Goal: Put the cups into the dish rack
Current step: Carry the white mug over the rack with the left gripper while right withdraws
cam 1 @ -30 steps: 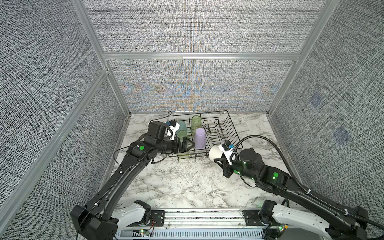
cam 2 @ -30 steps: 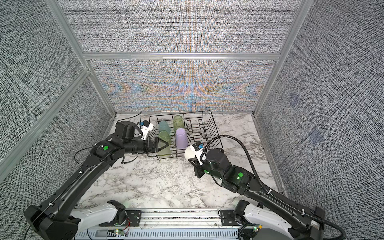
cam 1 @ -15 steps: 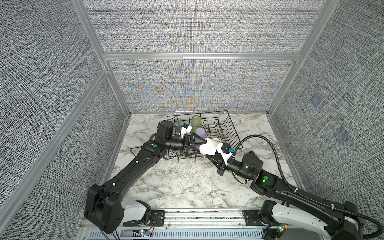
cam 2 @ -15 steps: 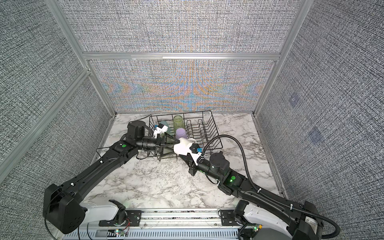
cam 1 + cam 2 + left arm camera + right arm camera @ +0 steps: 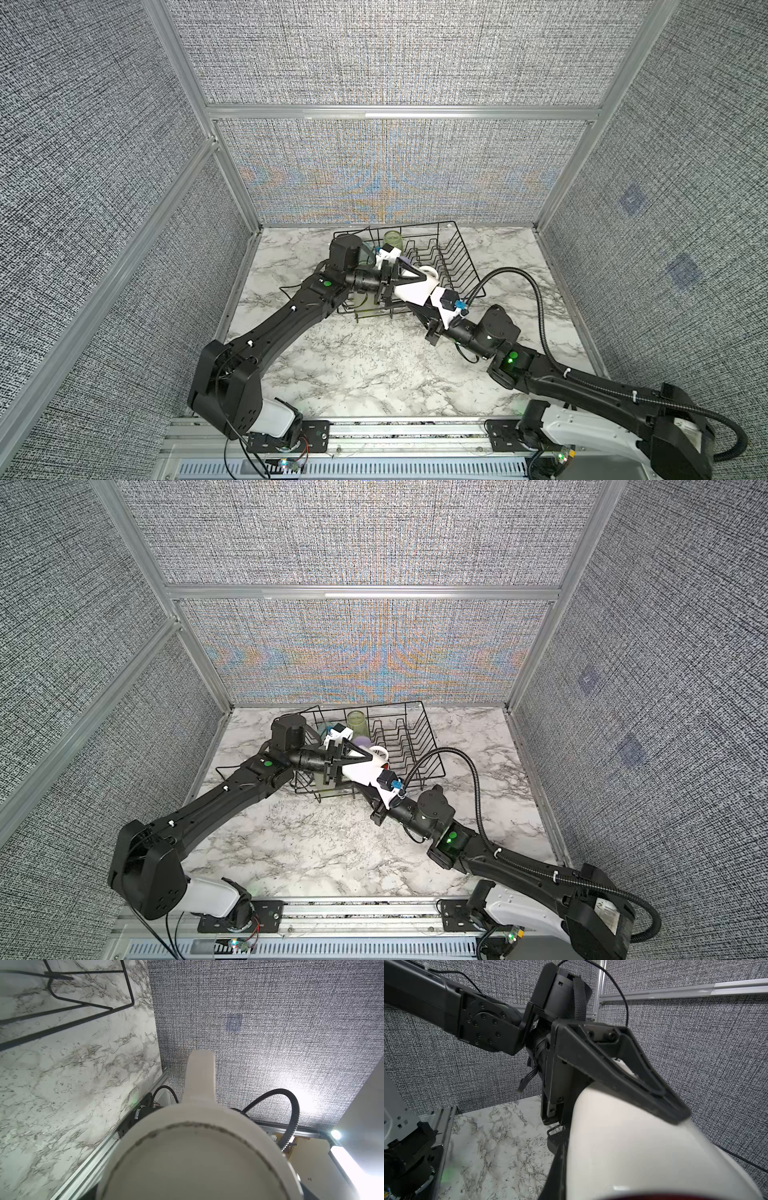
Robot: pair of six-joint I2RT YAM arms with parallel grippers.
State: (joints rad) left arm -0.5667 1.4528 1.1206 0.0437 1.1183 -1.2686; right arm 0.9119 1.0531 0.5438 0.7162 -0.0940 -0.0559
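Work at this moment is all about the white cup with the red inside (image 5: 360, 773). It hangs tipped in the air, just over the near edge of the black wire dish rack (image 5: 469, 259), between the two arms. The right gripper (image 5: 427, 301) is pinched tight on the cup's wall at the open end, so it carries the cup. The left gripper (image 5: 417, 286) has its jaws spread wide on both sides of the cup's body, and one black finger (image 5: 623, 1068) lies on the cup's side. Whether it is squeezing yet cannot be told. The cup looks hard, smooth and shiny, so it is likely light but slippery. It may chip if it drops on the wires or on the marble table (image 5: 353, 365). A pinch on the thin wall can let it swing, so the round middle of the body looks like the safer place to hold. A clear green cup (image 5: 392, 241) and a lilac cup (image 5: 365, 742) already sit in the rack close by, so there is little room to spare.
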